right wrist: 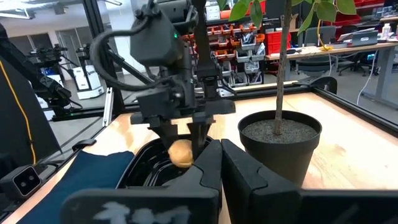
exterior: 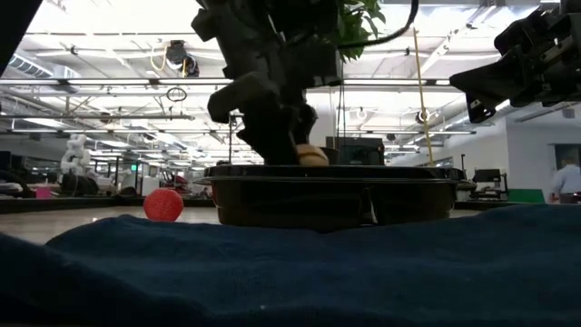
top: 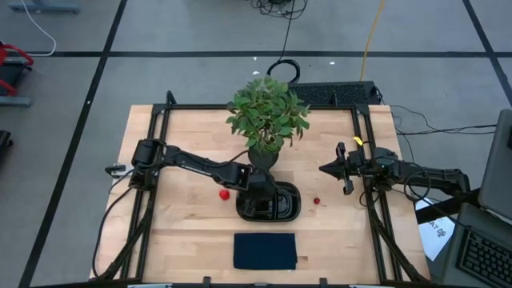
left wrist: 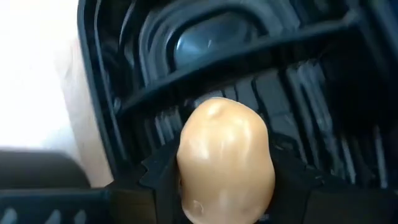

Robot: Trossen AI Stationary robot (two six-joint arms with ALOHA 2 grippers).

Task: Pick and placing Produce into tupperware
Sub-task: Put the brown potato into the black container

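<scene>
High view: left gripper (top: 258,194) sits over the black tupperware (top: 290,210) at centre frame, right gripper (top: 326,170) parked right of centre. Strawberry-like piece (top: 225,193) on the counter (top: 184,232) left of the tupperware, dark berry (top: 317,201) to its right.

Low view: yellow-orange piece (exterior: 311,156) just above the tupperware rim.

Left wrist view: jaws clamped on that piece over a ribbed compartment.

Right wrist view: right jaws together, empty.

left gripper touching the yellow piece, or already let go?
Touching. In the left wrist view the yellow-orange piece sits clamped between the left gripper's dark fingers over the black container. The right wrist view agrees.
</scene>
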